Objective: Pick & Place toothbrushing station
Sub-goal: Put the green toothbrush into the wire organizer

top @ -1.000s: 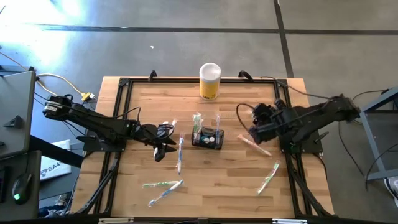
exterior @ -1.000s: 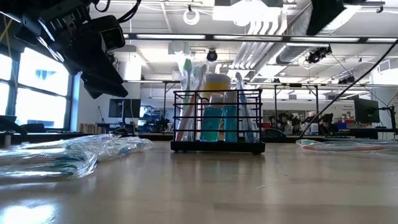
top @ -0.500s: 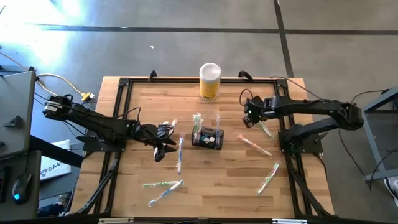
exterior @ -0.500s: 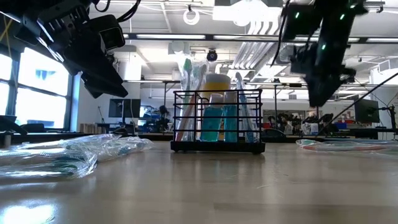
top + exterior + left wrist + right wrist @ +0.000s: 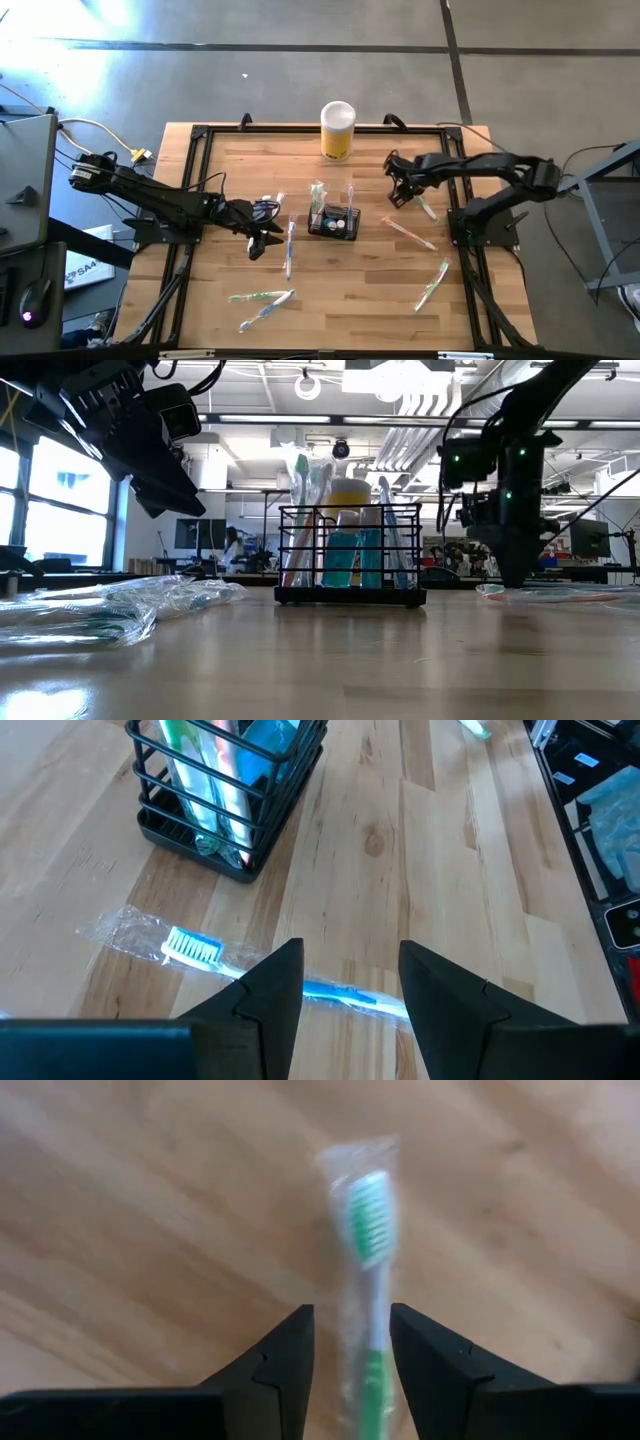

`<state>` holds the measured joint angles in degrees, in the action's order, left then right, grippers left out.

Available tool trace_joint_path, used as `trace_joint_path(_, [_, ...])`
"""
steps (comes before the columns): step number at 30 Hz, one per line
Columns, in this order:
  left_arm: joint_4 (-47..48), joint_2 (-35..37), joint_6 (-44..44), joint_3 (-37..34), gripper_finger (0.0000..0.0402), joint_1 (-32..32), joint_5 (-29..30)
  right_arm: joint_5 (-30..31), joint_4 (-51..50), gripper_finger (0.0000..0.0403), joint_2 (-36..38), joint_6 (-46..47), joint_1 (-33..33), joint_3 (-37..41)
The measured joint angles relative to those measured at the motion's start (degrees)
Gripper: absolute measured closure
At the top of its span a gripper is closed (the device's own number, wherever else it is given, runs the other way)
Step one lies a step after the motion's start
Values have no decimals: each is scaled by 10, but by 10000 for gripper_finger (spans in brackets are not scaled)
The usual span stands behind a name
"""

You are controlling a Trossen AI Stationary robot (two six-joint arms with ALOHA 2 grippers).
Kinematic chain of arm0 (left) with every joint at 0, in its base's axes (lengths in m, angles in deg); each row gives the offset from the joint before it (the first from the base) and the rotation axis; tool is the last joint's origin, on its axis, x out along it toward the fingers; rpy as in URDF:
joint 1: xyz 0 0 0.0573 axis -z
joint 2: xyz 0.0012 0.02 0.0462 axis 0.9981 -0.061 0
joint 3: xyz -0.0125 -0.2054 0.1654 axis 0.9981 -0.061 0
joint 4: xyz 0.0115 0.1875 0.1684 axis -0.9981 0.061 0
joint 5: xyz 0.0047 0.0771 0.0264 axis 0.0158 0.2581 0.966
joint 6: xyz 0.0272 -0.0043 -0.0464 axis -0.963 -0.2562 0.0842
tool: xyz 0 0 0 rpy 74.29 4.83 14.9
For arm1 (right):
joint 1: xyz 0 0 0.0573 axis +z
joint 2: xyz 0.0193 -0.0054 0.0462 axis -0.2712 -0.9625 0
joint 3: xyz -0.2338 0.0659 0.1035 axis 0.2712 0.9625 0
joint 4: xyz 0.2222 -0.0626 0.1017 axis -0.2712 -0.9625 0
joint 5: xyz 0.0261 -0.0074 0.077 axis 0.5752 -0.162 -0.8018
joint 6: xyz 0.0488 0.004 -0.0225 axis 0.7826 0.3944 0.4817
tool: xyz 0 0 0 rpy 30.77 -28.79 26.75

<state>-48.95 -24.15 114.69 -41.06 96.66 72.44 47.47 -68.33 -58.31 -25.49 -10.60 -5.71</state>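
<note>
Right arm swings out and drops over a wrapped green brush

The toothbrushing station (image 5: 333, 222) sits mid-table, already stocked. We see the right gripper (image 5: 402, 186), tucked back near its base a second ago, now reached out and lowered over the green-bristled toothbrush (image 5: 366, 1270), fingers spread astride it and not yet closed; we judge a grasp comes next. The left gripper (image 5: 345, 982) has not moved, hanging open above the blue toothbrush (image 5: 255, 970) beside the caddy.
</note>
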Motion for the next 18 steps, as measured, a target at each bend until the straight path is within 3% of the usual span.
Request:
trace_joint_path(9, [0, 0, 0, 0, 240, 0, 0, 18, 27, 277, -74, -41, 1, -3])
trace_joint_path(18, [0, 0, 0, 0, 240, 0, 1, 7, 29, 277, -60, -49, 4, -1])
